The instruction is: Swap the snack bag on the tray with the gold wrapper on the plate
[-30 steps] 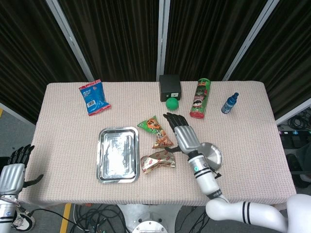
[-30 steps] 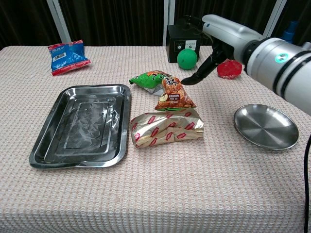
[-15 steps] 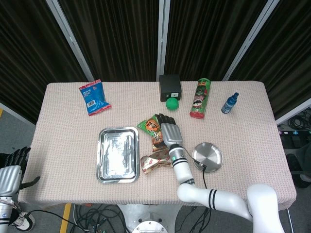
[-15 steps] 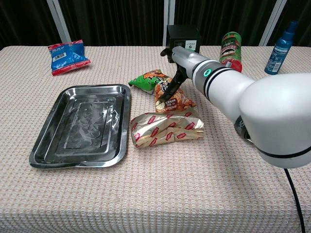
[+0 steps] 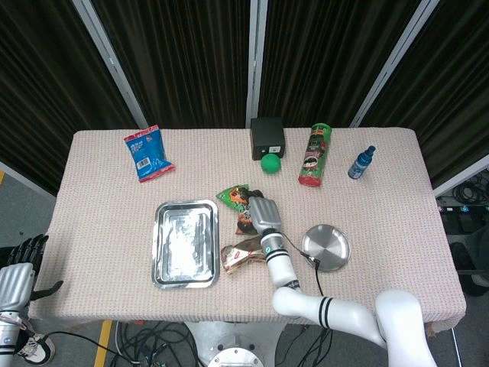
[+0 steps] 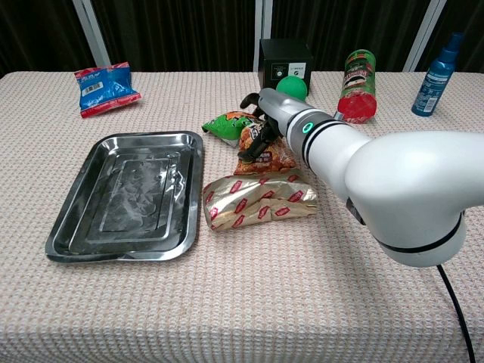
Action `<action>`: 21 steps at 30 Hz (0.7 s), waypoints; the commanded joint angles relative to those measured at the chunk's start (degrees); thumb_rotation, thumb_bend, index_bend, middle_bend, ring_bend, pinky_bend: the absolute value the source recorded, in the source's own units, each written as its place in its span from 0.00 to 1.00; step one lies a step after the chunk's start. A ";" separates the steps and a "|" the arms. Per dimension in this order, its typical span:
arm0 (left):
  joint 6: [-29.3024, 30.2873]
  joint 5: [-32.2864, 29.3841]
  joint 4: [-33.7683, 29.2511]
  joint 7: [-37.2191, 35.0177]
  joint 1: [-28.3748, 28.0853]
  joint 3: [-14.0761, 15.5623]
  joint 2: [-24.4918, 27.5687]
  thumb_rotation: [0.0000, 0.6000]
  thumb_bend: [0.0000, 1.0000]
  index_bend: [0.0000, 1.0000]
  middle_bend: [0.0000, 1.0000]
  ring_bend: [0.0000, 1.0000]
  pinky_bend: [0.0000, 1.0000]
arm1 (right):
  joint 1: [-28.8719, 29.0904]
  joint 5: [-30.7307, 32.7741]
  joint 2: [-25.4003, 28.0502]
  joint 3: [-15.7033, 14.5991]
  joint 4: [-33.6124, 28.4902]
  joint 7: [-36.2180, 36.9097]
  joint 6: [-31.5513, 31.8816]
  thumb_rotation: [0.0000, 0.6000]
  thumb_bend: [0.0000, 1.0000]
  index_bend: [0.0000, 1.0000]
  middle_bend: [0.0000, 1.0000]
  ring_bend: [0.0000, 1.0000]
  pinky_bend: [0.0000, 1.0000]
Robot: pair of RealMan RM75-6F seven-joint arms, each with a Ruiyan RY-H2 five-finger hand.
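The green and orange snack bag (image 5: 237, 200) (image 6: 231, 125) lies on the tablecloth just right of the bare metal tray (image 5: 186, 243) (image 6: 125, 193). My right hand (image 5: 260, 212) (image 6: 262, 125) is down on the bag, with its dark fingers (image 6: 253, 145) curled over the orange end. The gold wrapper (image 5: 243, 255) (image 6: 257, 198) lies on the cloth just in front of the bag. The round plate (image 5: 326, 246) holds nothing; in the chest view my arm hides it. My left hand (image 5: 17, 271) hangs off the table's left edge, fingers apart, holding nothing.
Along the back stand a blue snack bag (image 5: 147, 151) (image 6: 102, 87), a black box (image 5: 267, 138) (image 6: 285, 57), a green ball (image 5: 270, 163), a red and green can (image 5: 314, 155) (image 6: 357, 76) and a blue bottle (image 5: 361, 162) (image 6: 439, 64).
My right hand has swung left from beside the plate, come down on the snack bag and curled its fingers over it. The left hand has sunk slightly.
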 commanded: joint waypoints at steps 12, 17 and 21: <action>0.00 0.31 -0.59 -0.09 0.06 -0.29 0.38 1.00 0.15 0.04 0.05 0.00 0.08 | -3.98 -11.10 6.24 -0.53 -8.34 6.12 6.94 1.00 0.38 0.57 0.47 0.47 0.68; 0.13 0.74 -1.27 0.45 -0.16 -0.34 0.46 1.00 0.15 0.04 0.05 0.00 0.08 | -10.10 -16.96 15.78 -4.17 -20.07 6.46 11.56 1.00 0.38 0.57 0.47 0.47 0.68; 0.53 1.52 -2.41 1.27 -0.49 -0.28 0.71 1.00 0.15 0.04 0.05 0.00 0.08 | -17.26 -21.42 25.04 -10.20 -27.96 9.36 13.56 1.00 0.38 0.57 0.47 0.47 0.67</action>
